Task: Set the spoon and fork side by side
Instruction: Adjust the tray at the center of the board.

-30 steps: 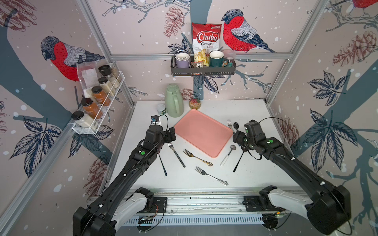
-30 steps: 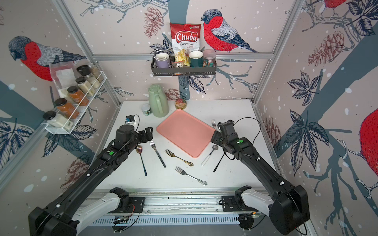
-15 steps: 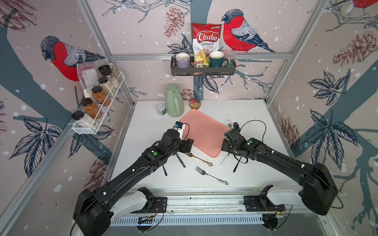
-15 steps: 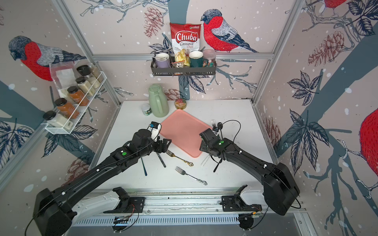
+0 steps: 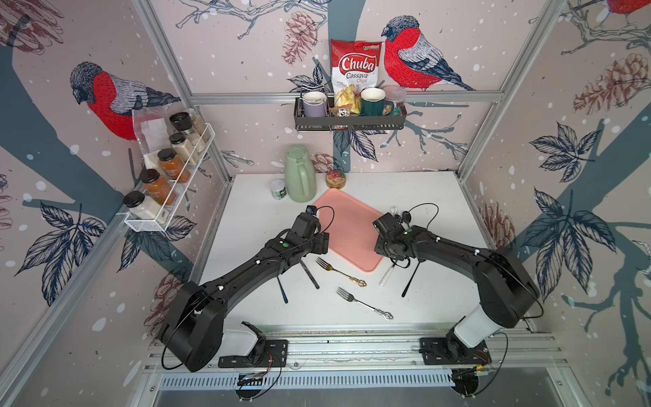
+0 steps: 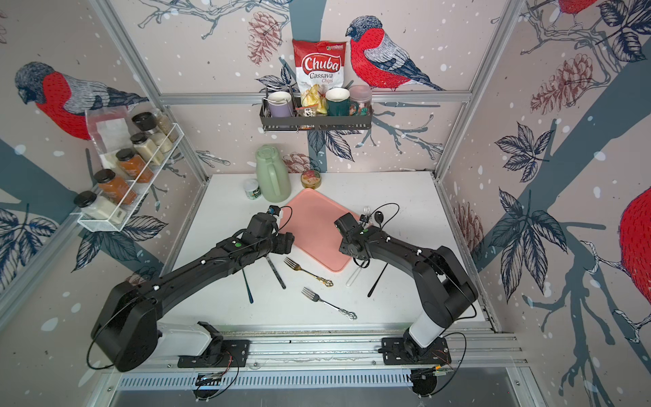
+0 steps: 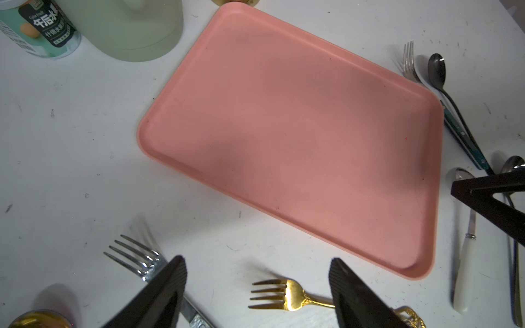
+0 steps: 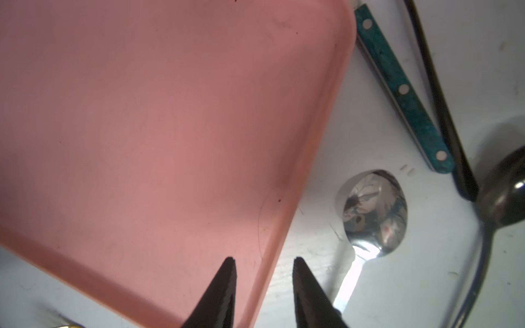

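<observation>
A gold fork (image 5: pixel 340 272) (image 7: pixel 272 294) lies on the white table just off the near edge of the pink tray (image 5: pixel 347 225). My left gripper (image 7: pixel 257 264) hovers open over its tines, holding nothing. A white-handled spoon (image 5: pixel 387 275) (image 8: pixel 375 210) lies along the tray's right edge, with a dark spoon (image 5: pixel 410 278) beside it. My right gripper (image 8: pixel 264 259) stands narrowly open astride the tray's rim (image 8: pixel 272 255), next to that spoon's neck, and I see no contact. An ornate silver fork (image 5: pixel 363 303) lies nearer the front.
A dark-handled fork (image 5: pixel 309 274) and a blue-handled spoon (image 5: pixel 281 290) lie partly under my left arm. A teal-handled fork (image 7: pixel 409 62) and a black spoon (image 7: pixel 437 68) sit behind the tray's right corner. A green jug (image 5: pixel 300 178), can (image 5: pixel 278 189) and tin (image 5: pixel 335 178) stand at the back.
Both arms have swung inward toward the tray. The left came over the gold fork and the right over the tray's right rim. The right jaws have narrowed a lot, the left slightly.
</observation>
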You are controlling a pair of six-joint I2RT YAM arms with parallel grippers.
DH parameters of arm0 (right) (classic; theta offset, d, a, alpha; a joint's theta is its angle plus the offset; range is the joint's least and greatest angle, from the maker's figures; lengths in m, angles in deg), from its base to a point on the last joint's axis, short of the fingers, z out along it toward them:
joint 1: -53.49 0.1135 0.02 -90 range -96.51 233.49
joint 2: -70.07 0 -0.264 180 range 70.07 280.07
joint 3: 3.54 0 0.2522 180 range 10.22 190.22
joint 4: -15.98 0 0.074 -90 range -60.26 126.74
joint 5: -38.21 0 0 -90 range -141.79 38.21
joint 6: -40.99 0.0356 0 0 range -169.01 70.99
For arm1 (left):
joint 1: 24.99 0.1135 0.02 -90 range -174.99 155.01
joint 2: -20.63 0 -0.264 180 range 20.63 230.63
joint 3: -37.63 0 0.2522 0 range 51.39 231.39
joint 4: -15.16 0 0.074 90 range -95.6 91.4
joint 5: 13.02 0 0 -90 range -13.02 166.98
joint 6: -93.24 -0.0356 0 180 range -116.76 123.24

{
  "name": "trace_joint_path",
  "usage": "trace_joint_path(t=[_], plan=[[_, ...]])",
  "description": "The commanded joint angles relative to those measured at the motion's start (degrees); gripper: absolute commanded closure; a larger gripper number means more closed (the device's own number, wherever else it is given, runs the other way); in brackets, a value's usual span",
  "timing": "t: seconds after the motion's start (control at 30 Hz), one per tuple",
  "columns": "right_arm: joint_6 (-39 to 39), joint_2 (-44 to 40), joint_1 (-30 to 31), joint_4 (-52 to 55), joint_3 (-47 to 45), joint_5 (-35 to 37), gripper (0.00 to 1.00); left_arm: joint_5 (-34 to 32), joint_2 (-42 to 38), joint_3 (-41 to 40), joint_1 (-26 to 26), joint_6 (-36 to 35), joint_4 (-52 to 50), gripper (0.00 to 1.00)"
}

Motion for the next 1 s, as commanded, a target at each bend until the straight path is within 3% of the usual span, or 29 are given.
trace_joint_path(t=[0.0, 0.23, 0.6, 0.97], plan=[[1.90, 2.19, -0.51, 2.41, 1.46, -0.16, 0.62, -0.79, 1.05, 1.83, 0.58, -0.96, -0.19, 0.20], [2.49, 4.20, -0.38, 2.43, 0.64, -0.19, 0.61, 0.53, 0.72, 0.10, 0.58, 0.47, 2.12, 0.20], [2.69, 5.52, 0.65, 2.74, 0.89, -1.31, 0.69, 0.58, -2.41, -0.25, 0.85, 0.72, 0.63, 0.18], [2.26, 6.21, 0.72, 3.96, 1.28, -2.20, 0.75, -5.78, -12.07, -3.40, 1.24, 1.26, 3.25, 0.13]])
